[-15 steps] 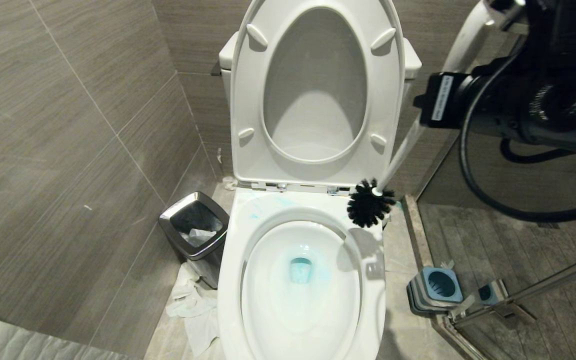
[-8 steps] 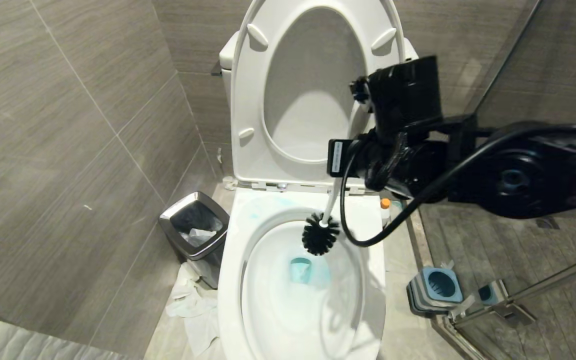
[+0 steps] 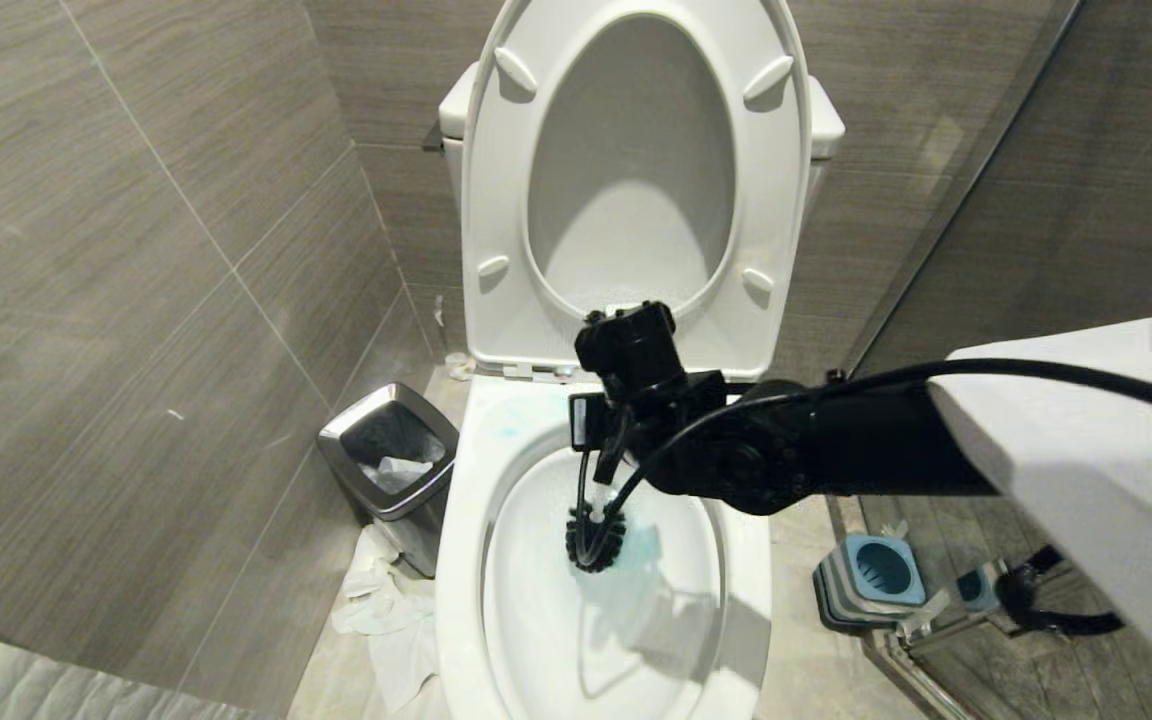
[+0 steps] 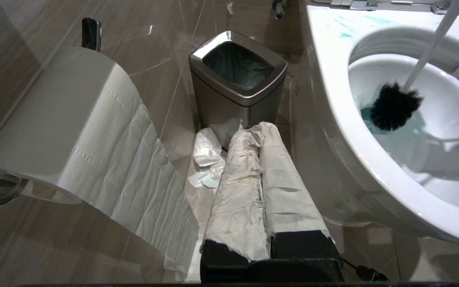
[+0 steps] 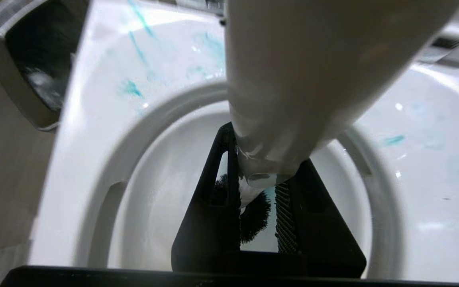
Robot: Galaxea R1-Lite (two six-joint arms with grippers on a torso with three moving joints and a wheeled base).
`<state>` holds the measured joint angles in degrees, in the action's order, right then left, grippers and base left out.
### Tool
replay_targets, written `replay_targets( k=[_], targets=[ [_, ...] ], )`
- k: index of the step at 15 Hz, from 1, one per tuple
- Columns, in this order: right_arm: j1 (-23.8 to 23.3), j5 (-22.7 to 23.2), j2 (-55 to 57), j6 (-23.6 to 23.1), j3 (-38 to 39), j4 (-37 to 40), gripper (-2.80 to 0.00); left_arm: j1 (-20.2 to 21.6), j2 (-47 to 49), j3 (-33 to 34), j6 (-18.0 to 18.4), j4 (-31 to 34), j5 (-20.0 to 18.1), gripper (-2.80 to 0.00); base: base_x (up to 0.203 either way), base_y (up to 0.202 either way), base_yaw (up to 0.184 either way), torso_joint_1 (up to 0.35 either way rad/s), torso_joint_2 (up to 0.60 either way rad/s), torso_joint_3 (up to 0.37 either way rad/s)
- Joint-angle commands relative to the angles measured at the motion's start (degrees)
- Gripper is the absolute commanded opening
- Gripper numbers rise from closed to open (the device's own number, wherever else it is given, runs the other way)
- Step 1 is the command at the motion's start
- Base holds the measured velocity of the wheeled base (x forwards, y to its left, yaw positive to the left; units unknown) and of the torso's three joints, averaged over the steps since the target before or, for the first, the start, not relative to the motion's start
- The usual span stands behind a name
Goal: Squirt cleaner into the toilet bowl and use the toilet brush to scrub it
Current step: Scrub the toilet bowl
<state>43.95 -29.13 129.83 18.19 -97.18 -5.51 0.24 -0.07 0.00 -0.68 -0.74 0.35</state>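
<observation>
Right gripper (image 3: 604,455) clamped on brush (image 3: 595,538) handle, over toilet (image 3: 461,560); dark head down in bowl at the blue cleaner (image 3: 641,545). Left gripper (image 4: 261,135) parked beside bin (image 4: 237,85), fingers closed, paper-wrapped, holding nothing.

Head view: even, fairly bright overhead light. Toilet bowl (image 3: 456,560) glossy, soft glare on rim. Arm shadow falls across basin at lower right. Wall lines bow toward the frame edges.
Left wrist view: sharp; sheen on paper roll (image 4: 74,131) and steel rim of bin (image 4: 237,89).
Right wrist view: brush handle (image 5: 293,79) close to lens, badly out of focus; bowl rim soft, small highlights.
</observation>
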Motion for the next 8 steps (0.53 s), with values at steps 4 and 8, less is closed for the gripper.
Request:
replay_targets(
  k=[4,8],
  targets=[
    [-1.5,-0.7,9.6,-0.2,-3.9,0.3,-2.80,0.0,0.1,0.4,0.0,0.0,0.0,-2.80,0.000,0.000,0.000,0.000,0.00,0.000],
    [-0.9,-0.8,-0.2,-0.2,-3.4,1.9,-2.80,0.0,0.1,0.4,0.0,0.0,0.0,-2.80,0.000,0.000,0.000,0.000,0.00,0.000]
  ],
)
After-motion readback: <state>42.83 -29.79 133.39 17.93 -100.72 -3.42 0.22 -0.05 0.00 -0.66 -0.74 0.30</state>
